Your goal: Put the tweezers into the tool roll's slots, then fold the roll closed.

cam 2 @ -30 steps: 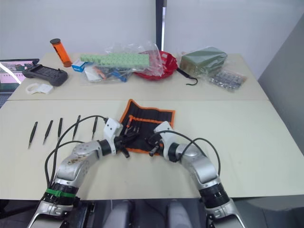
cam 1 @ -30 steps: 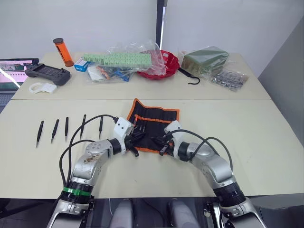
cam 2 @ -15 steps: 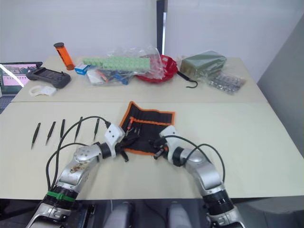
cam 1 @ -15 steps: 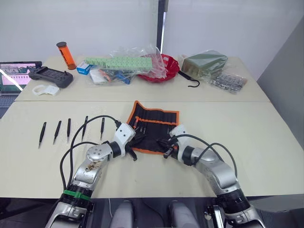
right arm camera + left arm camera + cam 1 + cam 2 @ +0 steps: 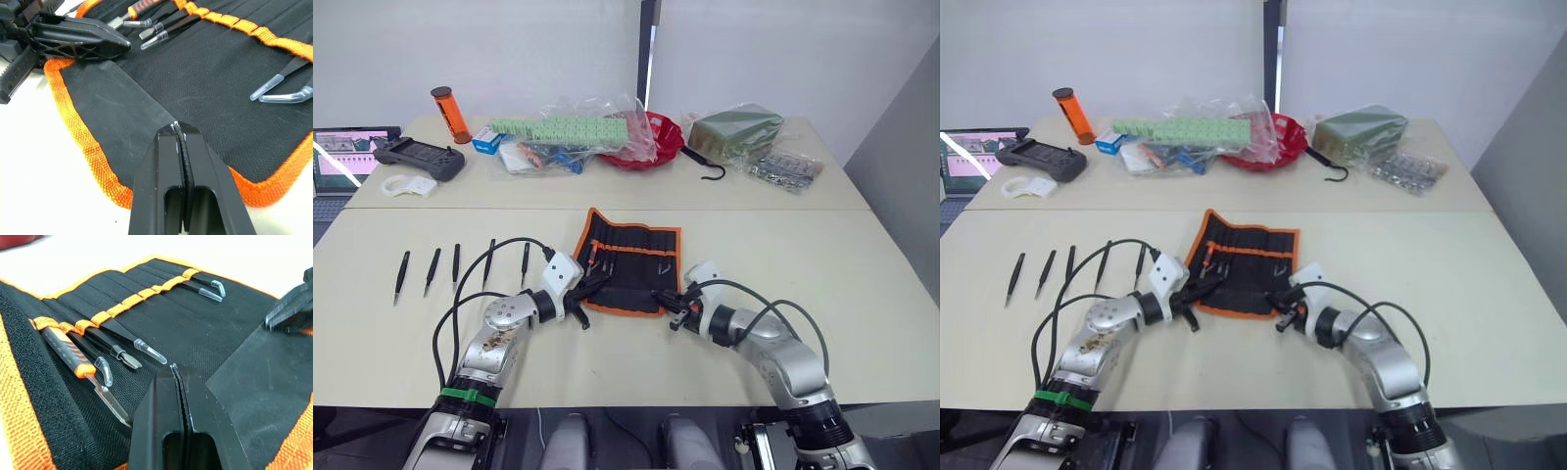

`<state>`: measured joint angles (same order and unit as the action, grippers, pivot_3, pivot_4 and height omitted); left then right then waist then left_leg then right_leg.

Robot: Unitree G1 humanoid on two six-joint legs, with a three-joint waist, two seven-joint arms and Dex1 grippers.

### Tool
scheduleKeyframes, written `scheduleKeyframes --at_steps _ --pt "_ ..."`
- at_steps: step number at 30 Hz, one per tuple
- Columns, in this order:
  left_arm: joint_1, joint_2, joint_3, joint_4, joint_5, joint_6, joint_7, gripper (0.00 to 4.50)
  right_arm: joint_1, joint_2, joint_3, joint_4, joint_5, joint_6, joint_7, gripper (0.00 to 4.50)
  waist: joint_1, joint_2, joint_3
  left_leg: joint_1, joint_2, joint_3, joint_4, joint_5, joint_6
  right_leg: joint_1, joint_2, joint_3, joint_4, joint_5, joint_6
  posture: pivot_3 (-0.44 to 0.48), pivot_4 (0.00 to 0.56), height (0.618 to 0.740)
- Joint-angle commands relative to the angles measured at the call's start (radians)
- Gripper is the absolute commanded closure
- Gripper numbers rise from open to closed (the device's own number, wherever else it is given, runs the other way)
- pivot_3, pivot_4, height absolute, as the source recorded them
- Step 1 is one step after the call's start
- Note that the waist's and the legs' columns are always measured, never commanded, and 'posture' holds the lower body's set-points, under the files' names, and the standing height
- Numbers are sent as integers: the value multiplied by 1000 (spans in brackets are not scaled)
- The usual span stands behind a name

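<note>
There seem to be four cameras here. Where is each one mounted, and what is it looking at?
Left eye view: on the head, looking forward and down over the table; both arms show, the tool roll between them.
Right eye view: beside it, same scene, slightly shifted.
Left wrist view: on the left wrist, looking along the shut left gripper across the roll's slots.
Right wrist view: on the right wrist, looking along the shut right gripper at the roll's orange edge; the left gripper shows too.
All four share the tool roll.

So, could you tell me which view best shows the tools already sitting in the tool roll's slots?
The left wrist view: the tools tucked in the tool roll show close up, capped tips distinct. The right wrist view catches them partly at its edges; the eye views show faint streaks.
</note>
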<state>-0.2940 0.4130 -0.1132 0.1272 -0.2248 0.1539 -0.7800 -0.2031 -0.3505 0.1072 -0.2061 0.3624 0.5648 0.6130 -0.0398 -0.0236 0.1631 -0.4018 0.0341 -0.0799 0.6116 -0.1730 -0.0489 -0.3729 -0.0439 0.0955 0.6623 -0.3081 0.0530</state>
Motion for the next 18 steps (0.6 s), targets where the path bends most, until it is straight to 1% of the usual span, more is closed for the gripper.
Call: scheduleKeyframes --at_steps 1,6,10,15,18 --pt "-6 15 32 -112 -50 70 -11 4500 -34 -8 -51 -89 66 23 15 4467 -2 0 0 -2 0 0 0 0 0 -2 0 0 0 0 -1 0 150 740" --pt "-32 -2 24 -241 -83 200 28 4500 -95 10 -11 -27 20 27 -15 4467 -3 0 0 -8 0 0 0 0 0 -10 0 0 1 3 -5 0 150 740" --pt "-23 -30 -17 -294 -48 275 82 4500 -125 29 27 61 -41 2 -45 4467 0 0 0 -10 0 0 0 0 0 -11 0 0 2 3 -6 0 150 740" --pt "14 -60 -69 -273 41 296 181 4500 -132 71 70 121 -76 -31 -43 4467 -3 0 1 -13 0 0 0 0 0 -14 0 1 2 4 -6 0 150 740" --pt "41 -67 -69 -248 81 300 234 4500 -118 79 93 140 -103 -45 -46 4467 -5 0 1 -12 0 0 0 0 0 -14 0 0 2 4 -6 0 150 740"
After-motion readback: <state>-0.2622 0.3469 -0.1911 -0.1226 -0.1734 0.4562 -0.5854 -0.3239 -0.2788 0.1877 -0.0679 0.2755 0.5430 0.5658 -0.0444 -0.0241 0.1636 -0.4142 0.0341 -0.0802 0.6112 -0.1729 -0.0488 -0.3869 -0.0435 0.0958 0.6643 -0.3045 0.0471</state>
